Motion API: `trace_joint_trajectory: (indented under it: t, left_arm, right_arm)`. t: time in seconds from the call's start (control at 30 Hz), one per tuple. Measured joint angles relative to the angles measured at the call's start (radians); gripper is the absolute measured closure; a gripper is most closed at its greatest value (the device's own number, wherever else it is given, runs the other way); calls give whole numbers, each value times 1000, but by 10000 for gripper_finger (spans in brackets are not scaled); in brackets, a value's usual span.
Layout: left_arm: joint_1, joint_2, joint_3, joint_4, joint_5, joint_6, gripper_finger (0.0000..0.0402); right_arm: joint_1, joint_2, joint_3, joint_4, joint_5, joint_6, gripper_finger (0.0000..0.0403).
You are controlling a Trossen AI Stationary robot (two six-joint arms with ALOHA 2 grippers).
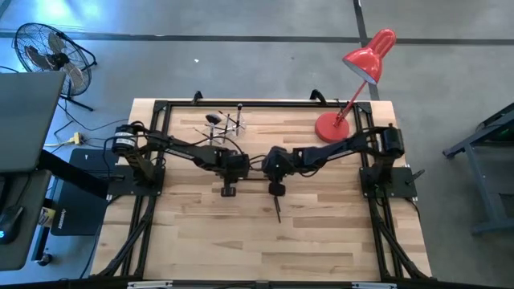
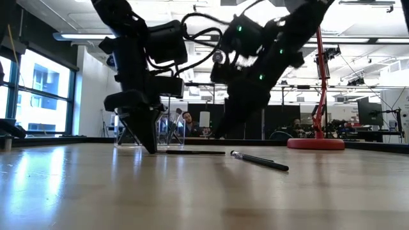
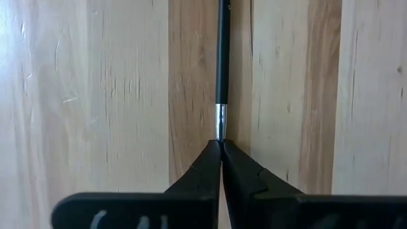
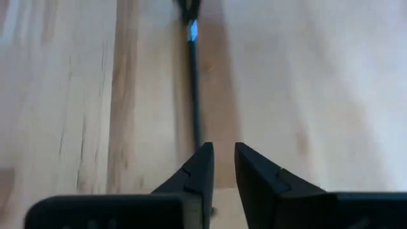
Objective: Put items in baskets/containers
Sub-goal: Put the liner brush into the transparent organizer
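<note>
While pinching one brush (image 3: 220,60) by its ferrule end, sits low at frame centre in the high view: left gripper (image 3: 220,145), jaws fully closed on that slim handle, which lies flat on the counter (image 1: 321,233). Just right of it, right gripper (image 4: 220,156), jaws parted narrowly, hovering just above the other end of the same handle without clamping it; looks like a hand-over, one letting go as the other takes hold. Lying free lower centre, just below the right gripper in the high view: a second brush (image 1: 278,210), also seen slanting on the wood in the low view.

Upper left of centre in the high view: clear holder (image 1: 226,128), near the counter's far edge, with several brushes already standing in it, handles splayed outward, one with a fluffy head. Exact count impossible to tell. Judged from that: most of the job done, two brushes left outside, one in hand and one untouched. Upper right: red lamp (image 1: 353,76), no part of the work.
</note>
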State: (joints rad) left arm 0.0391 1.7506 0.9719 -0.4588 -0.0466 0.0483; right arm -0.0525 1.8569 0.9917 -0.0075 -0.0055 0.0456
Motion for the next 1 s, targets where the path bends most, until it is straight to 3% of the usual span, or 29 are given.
trace_joint_trajectory:
  t: [0.53,0.7,1.0]
  left_arm:
    - [1,2,127,-82,-1,-31,400]
    - [1,0,153,-97,11,-61,401]
    - [1,-1,182,-100,4,-106,401]
  right_arm:
    - [93,-49,5,-34,191,-128,272]
    - [117,-49,6,-29,247,-140,267]
    - [121,7,7,41,242,-113,267]
